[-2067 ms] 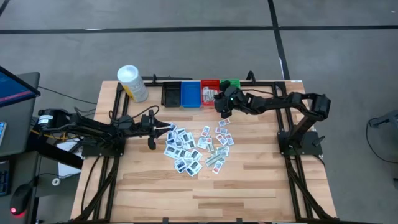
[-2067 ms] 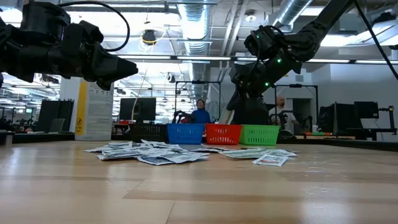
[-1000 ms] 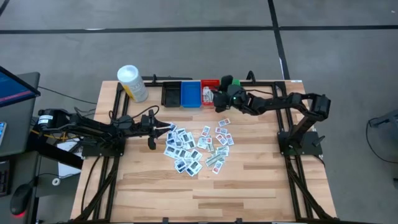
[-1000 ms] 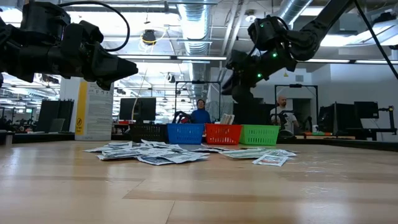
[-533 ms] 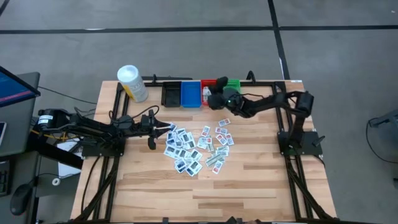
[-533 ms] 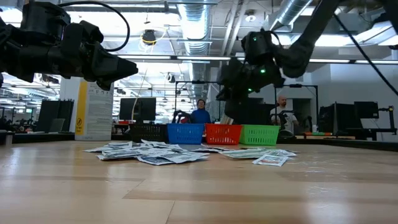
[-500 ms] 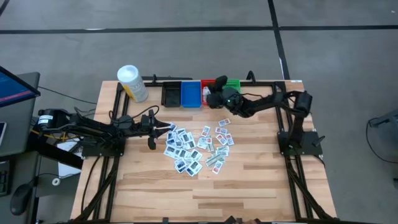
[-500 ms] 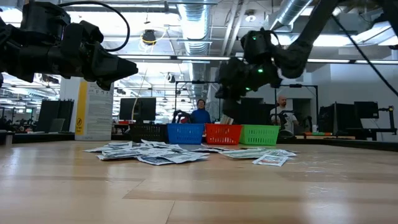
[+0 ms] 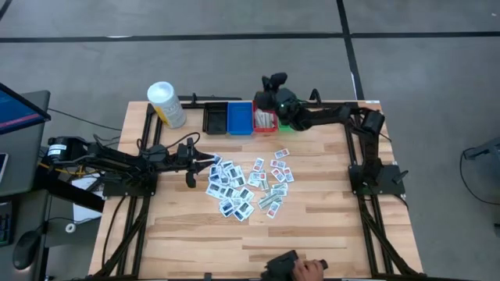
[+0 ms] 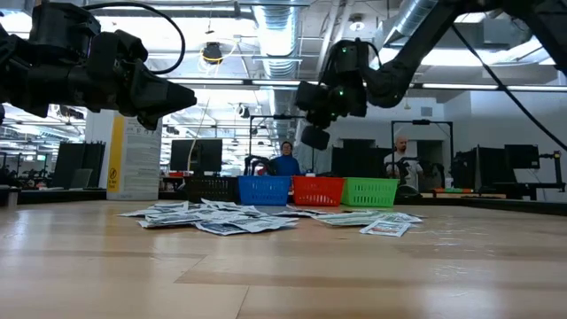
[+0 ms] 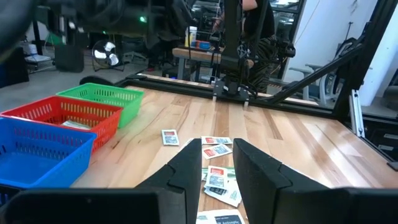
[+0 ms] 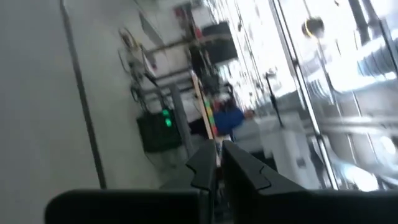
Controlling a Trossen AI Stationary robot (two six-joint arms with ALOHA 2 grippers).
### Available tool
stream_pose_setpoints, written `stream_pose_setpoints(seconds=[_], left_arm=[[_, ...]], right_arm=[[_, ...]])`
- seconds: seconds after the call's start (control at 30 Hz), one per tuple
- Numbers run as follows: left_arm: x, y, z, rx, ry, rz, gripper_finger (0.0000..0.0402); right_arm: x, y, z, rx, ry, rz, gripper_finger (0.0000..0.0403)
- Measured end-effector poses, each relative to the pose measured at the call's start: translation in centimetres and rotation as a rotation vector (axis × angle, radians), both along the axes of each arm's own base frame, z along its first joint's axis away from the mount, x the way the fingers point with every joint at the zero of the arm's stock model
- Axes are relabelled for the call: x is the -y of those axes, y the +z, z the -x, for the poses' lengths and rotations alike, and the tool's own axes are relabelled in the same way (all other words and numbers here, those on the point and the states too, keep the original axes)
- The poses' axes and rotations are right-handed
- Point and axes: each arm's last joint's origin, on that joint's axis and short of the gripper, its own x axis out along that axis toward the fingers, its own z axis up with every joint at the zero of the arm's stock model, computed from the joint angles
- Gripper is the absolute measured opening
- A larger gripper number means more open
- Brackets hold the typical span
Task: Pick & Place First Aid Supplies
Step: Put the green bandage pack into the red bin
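The first aid packets point(image 9: 244, 186) lie flat in a loose pile at mid-table; they also show in the low view point(image 10: 221, 221) and the left wrist view point(image 11: 216, 177). A few more packets lie in the red bin point(image 9: 266, 119). My left gripper point(image 9: 190, 176) hangs open above the table at the pile's left edge, touching nothing point(image 11: 217, 167). My right gripper point(image 9: 273, 80) is raised past the table's far edge, behind the red bin, and points out into the room point(image 12: 217, 160). Its fingers stand almost together, and I see no packet in them.
Black point(image 9: 215, 117), blue point(image 9: 240, 117), red and green point(image 9: 292, 106) bins stand in a row at the far edge. A white-capped yellow container point(image 9: 166, 104) stands to their left. A person's hand point(image 9: 301, 268) shows at the near edge. People stand in the room behind point(image 10: 285, 159).
My right gripper has risen from over the red and green bins and swung toward the table's far edge and a little left, past the edge, turning to point out into the room. A hand has come in at the near edge.
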Motion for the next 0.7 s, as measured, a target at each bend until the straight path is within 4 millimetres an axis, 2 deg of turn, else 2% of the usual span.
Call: stream_pose_setpoints(seconds=[0.17, 0.33, 0.53, 0.7], left_arm=[[0.0, 0.0, 0.0, 0.0, 0.0, 0.007, 0.0093], [0.0, 0.0, 0.0, 0.0, 0.0, 0.007, 0.0093], [0.0, 0.0, 0.0, -0.003, 0.0, 0.007, 0.0093], [0.0, 0.0, 0.0, -0.004, 0.0, 0.007, 0.0093]], right_arm=[[-0.2, 0.8, 0.5, 0.033, -0.146, -0.004, 0.0017], [-1.5, 0.7, -0.1, 0.021, -0.148, -0.011, 0.0019], [-4.1, 0.1, -1.4, -0.052, -0.101, -0.038, 0.0024], [-7.6, -0.9, -1.4, -0.134, 0.007, -0.125, 0.0018]])
